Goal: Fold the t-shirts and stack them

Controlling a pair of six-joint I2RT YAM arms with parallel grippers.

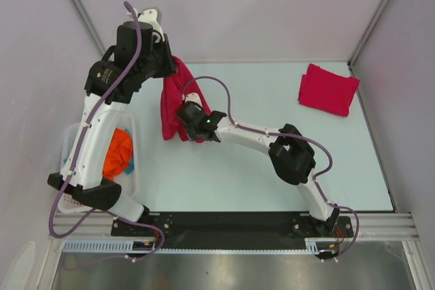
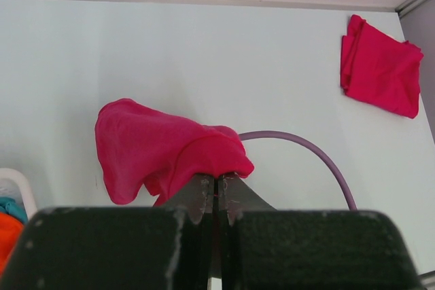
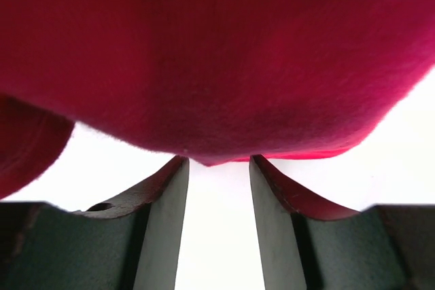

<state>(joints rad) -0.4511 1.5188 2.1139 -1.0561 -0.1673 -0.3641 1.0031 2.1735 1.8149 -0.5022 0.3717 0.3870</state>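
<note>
The t-shirt (image 2: 149, 140) is pinched in the clenched left hand (image 2: 217, 191) and held up over the counter (image 2: 204, 52). The right hand (image 3: 218, 164) is set half open, tips at the hanging cloth, nothing gripped.

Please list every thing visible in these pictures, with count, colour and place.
table: one, pale, under the arms
hanging t-shirt: one, crimson, above the table's far left
folded t-shirt: one, crimson, table's far right corner
basket: one, white, at the table's left edge
orange cloth: one, orange, in the basket
teal cloth: one, teal, in the basket
left gripper: one, black, shut on the hanging t-shirt
right gripper: one, black, open, tips at the hanging t-shirt
</note>
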